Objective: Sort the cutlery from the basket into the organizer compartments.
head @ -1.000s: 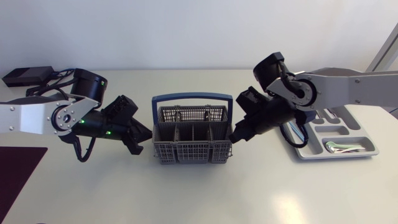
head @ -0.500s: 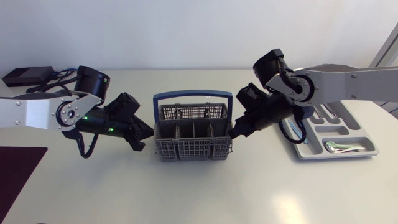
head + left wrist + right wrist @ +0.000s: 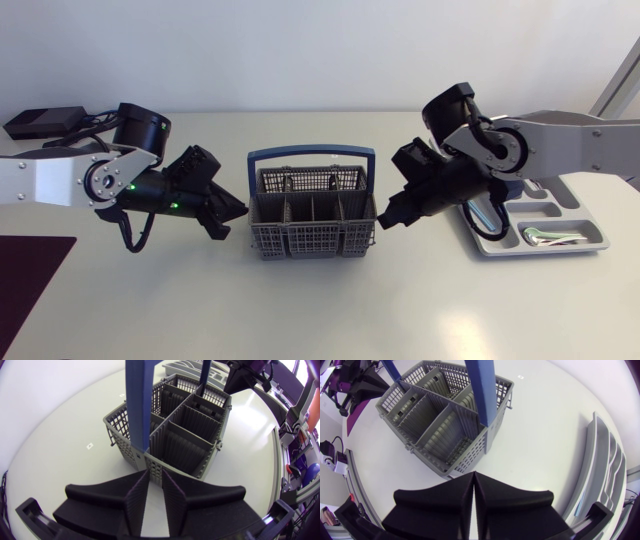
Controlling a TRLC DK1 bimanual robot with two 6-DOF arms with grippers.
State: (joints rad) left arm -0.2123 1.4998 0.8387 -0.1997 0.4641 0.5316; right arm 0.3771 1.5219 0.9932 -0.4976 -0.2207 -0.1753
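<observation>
Looking at a grey basket (image 3: pixel 311 228) sat mid-table with its blue handle (image 3: pixel 310 155) arching over the top and dividers splitting it into compartments. Found the left gripper (image 3: pixel 228 222) just beside the basket's left wall, low and pointed at it, though can't tell if it actually touches. Going by the left wrist view, got fingers (image 3: pixel 137 495) parted by only a thin sliver, gripping nothing. Same deal mirrored on the other side: spotted the right gripper (image 3: pixel 385 218) near the basket's right wall, aimed at it. From its own wrist view, can see both fingers (image 3: pixel 465 495) pressed flat together with nothing between them. Over on the right, got the grey organizer (image 3: pixel 598 238) lying flat, partly tucked under the right arm, with several pale pieces of cutlery (image 3: pixel 550 236) in its near compartment. Can't make out what sits in the far compartments. Also noticed a dark mat (image 3: pixel 30 270) at the near left corner.
</observation>
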